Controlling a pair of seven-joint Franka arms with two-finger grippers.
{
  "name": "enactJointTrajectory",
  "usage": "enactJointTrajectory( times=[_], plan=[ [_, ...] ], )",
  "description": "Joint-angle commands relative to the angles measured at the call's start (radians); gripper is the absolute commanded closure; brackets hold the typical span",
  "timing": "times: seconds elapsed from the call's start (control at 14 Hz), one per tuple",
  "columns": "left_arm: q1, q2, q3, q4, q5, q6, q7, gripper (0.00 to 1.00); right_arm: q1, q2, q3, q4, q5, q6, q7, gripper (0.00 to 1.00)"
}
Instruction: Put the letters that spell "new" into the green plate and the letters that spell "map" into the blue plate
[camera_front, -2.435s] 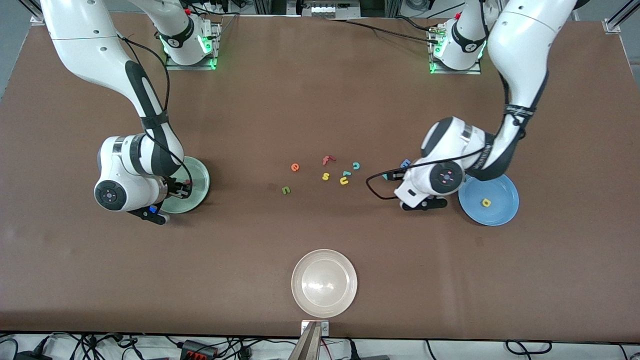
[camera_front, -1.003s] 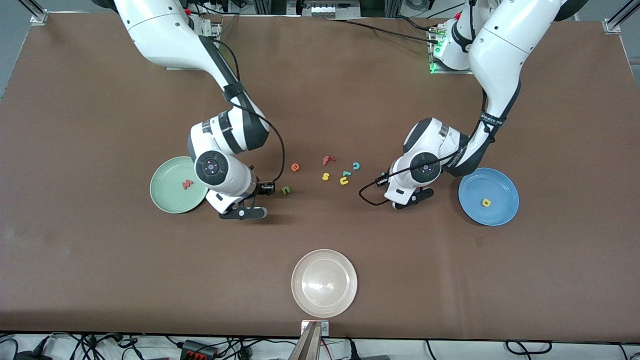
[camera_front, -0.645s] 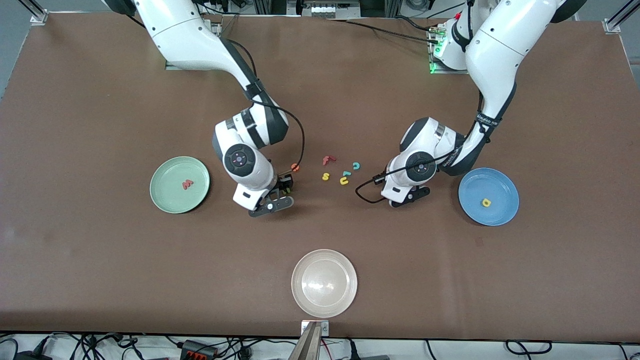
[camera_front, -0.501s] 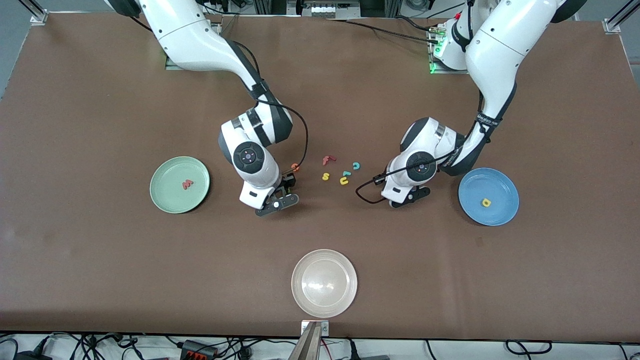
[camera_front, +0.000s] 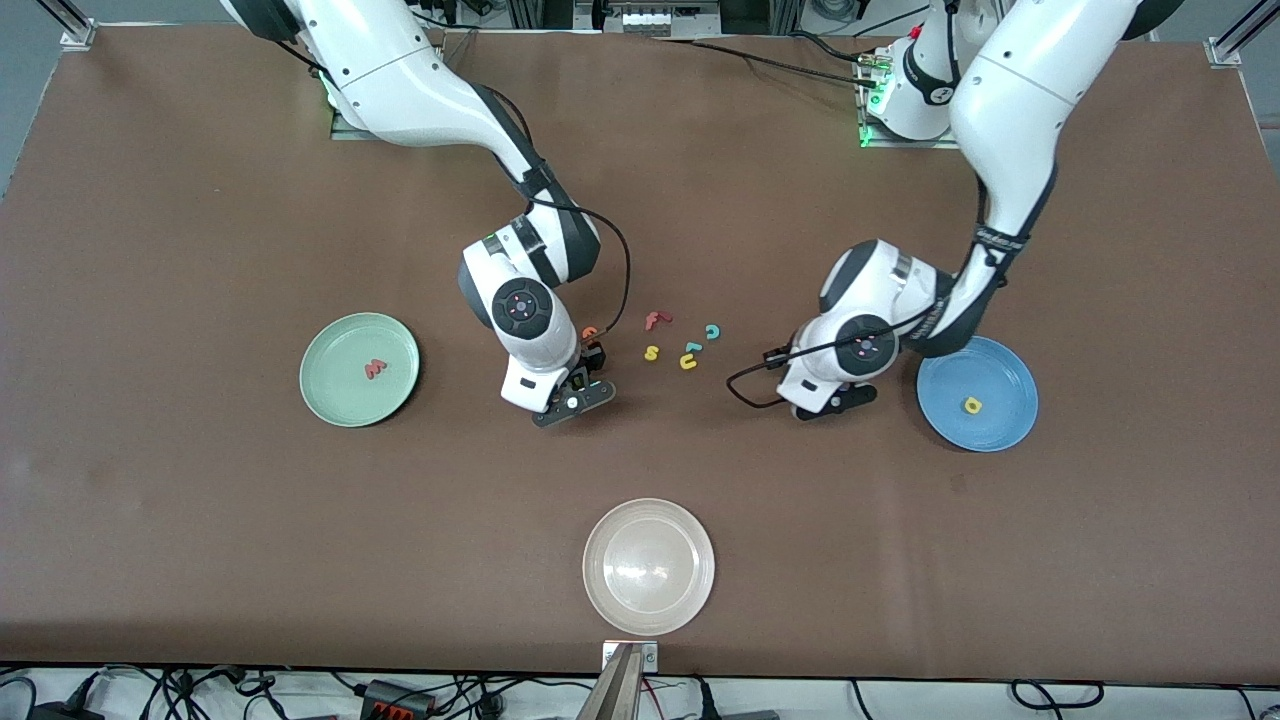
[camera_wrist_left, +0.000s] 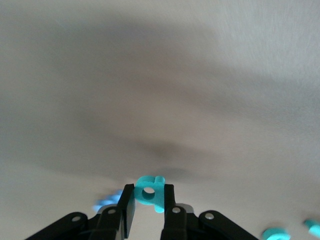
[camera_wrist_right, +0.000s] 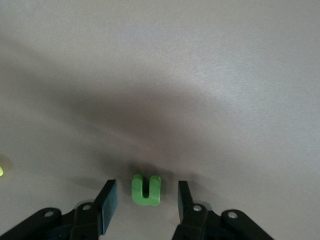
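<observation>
A wide, matte brown tabletop (camera_front: 200, 520) fills nearly the whole front view, evenly lit, with soft shadows. Along its edge nearest the front camera runs a pale floor strip strewn with black cables (camera_front: 1050, 692) and a red-and-black power strip (camera_front: 395, 694). A small metal bracket (camera_front: 629, 655) sits at the middle of that edge. Aluminium frame posts (camera_front: 1232, 40) stand at the corners by the bases.
</observation>
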Motion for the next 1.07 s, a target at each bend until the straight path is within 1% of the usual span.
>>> enactJointTrajectory(
  times=[0.0, 0.07, 0.21, 0.29, 0.43, 0.57, 0.64, 0.72, 0.79, 0.86, 0.93, 1.0],
  plan=[
    [0.085, -0.053, 0.003, 0.029, 0.006, -0.112, 0.205, 0.89, 0.009, 0.022, -0.007, 0.023, -0.011, 0.001, -0.011, 0.42],
    [0.108, -0.055, 0.008, 0.040, 0.010, -0.142, 0.271, 0.89, 0.009, 0.025, -0.007, 0.023, -0.013, 0.001, -0.011, 0.42],
    [0.171, -0.058, 0.006, 0.039, 0.090, -0.160, 0.384, 0.89, 0.009, 0.027, -0.007, 0.023, -0.013, 0.001, -0.013, 0.45],
    [0.205, -0.053, 0.006, 0.034, 0.130, -0.160, 0.447, 0.89, 0.009, 0.027, -0.007, 0.023, -0.013, 0.001, -0.019, 0.51],
    [0.254, -0.038, 0.006, 0.033, 0.176, -0.147, 0.561, 0.89, 0.009, 0.027, -0.007, 0.023, -0.013, 0.001, -0.020, 0.70],
    [0.271, -0.019, 0.006, 0.027, 0.205, -0.128, 0.572, 0.89, 0.008, 0.025, -0.007, 0.023, -0.011, 0.001, -0.020, 0.89],
    [0.273, -0.013, 0.008, 0.024, 0.213, -0.114, 0.572, 0.89, 0.006, 0.024, -0.008, 0.023, -0.011, 0.001, -0.017, 0.93],
    [0.277, -0.007, 0.008, 0.025, 0.215, -0.111, 0.572, 0.79, 0.000, 0.018, -0.010, 0.023, -0.008, -0.002, -0.017, 0.94],
    [0.279, -0.005, 0.008, 0.027, 0.215, -0.111, 0.571, 0.33, -0.009, 0.011, -0.017, 0.023, -0.004, -0.005, -0.017, 0.96],
    [0.279, 0.001, 0.006, 0.034, 0.213, -0.112, 0.571, 0.00, -0.035, -0.014, -0.030, 0.017, -0.008, -0.029, -0.016, 0.97],
    [0.279, -0.002, 0.005, 0.036, 0.213, -0.114, 0.569, 0.00, -0.061, -0.047, -0.033, 0.003, -0.007, -0.093, -0.011, 0.97],
    [0.279, -0.008, -0.004, 0.036, 0.210, -0.120, 0.560, 0.00, -0.076, -0.076, -0.060, 0.000, -0.007, -0.181, 0.012, 0.97]
  ],
)
